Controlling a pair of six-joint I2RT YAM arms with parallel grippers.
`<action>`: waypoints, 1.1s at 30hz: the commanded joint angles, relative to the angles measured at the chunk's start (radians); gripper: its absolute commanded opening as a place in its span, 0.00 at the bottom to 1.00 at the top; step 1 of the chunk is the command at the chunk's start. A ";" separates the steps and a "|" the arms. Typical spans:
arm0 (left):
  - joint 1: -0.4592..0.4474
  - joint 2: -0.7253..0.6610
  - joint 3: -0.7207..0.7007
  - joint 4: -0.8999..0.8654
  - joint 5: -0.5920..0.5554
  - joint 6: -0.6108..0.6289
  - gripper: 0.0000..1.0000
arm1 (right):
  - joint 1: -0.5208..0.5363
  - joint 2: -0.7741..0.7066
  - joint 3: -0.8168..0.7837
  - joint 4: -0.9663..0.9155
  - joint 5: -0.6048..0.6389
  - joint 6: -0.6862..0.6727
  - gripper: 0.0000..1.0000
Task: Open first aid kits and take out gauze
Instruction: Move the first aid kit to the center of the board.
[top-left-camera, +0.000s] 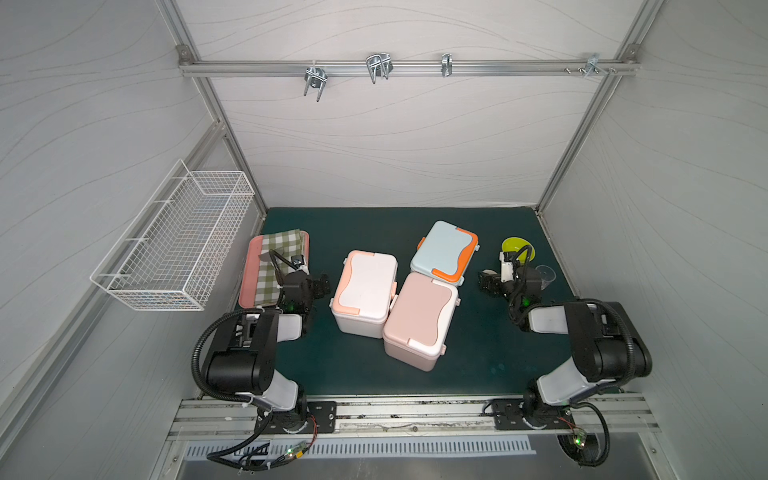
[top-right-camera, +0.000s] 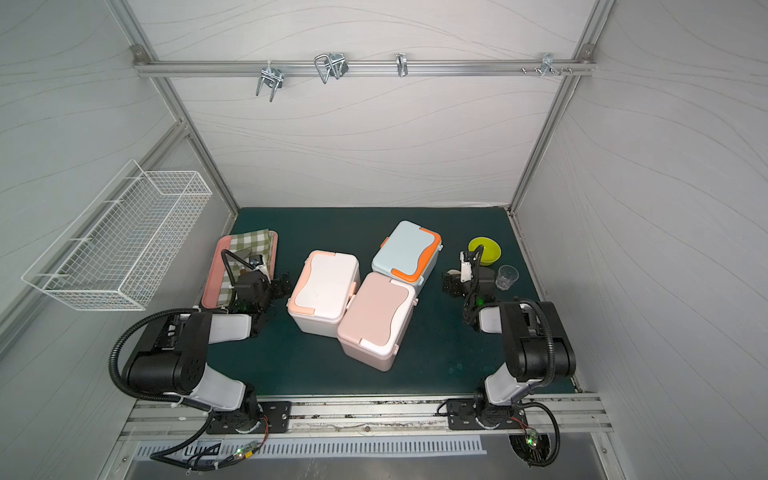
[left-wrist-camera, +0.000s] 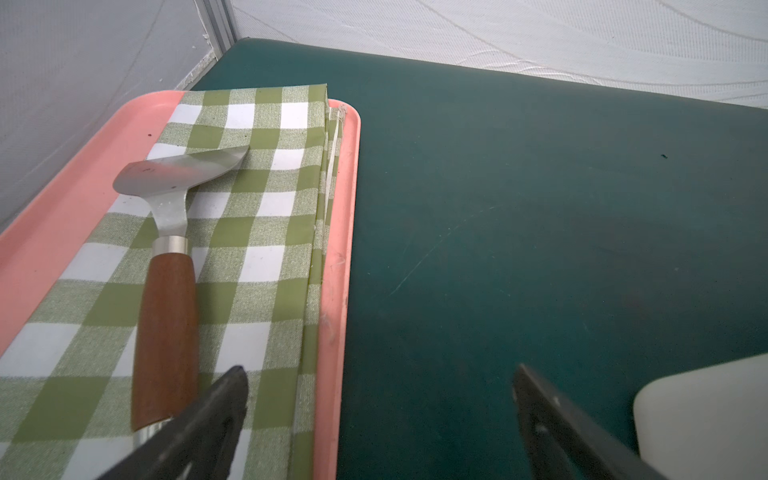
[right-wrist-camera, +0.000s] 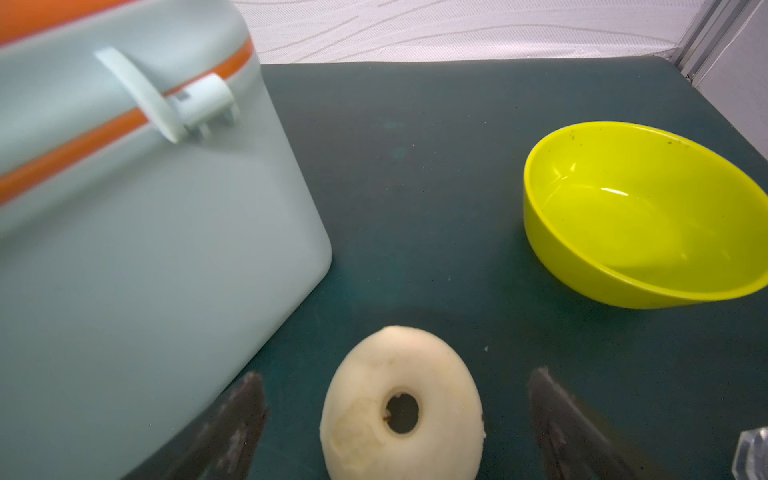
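First aid kits (top-left-camera: 419, 316) clustered on counter (top-left-camera: 490, 353), lids shut. Left pincer (left-wrist-camera: 379, 372) apart, straddling pink tray (left-wrist-camera: 62, 208) edge; right pincer (right-wrist-camera: 397, 374) apart, white ring (right-wrist-camera: 365, 415) between tips.

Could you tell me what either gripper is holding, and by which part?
Nothing: the left gripper and right gripper both stand open and empty.

Blue kit (right-wrist-camera: 145, 257), cream ring (right-wrist-camera: 357, 386), yellow bowl (right-wrist-camera: 648, 216), gripper (right-wrist-camera: 397, 372) spread wide

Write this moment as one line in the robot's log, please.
kits: white-peach kit, pink kit, blue-orange kit, all lids shut | gauze: none in view | left gripper: open, empty | right gripper: open, empty
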 joint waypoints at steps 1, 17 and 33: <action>0.007 0.013 0.030 0.050 -0.001 0.014 0.99 | 0.000 0.007 0.014 0.029 -0.009 -0.020 0.99; -0.029 -0.048 0.065 -0.058 -0.026 0.057 0.99 | 0.016 -0.024 -0.017 0.063 0.037 -0.019 0.99; -0.282 -0.455 0.276 -0.730 -0.175 -0.075 0.99 | 0.172 -0.597 0.251 -0.696 0.072 0.161 0.99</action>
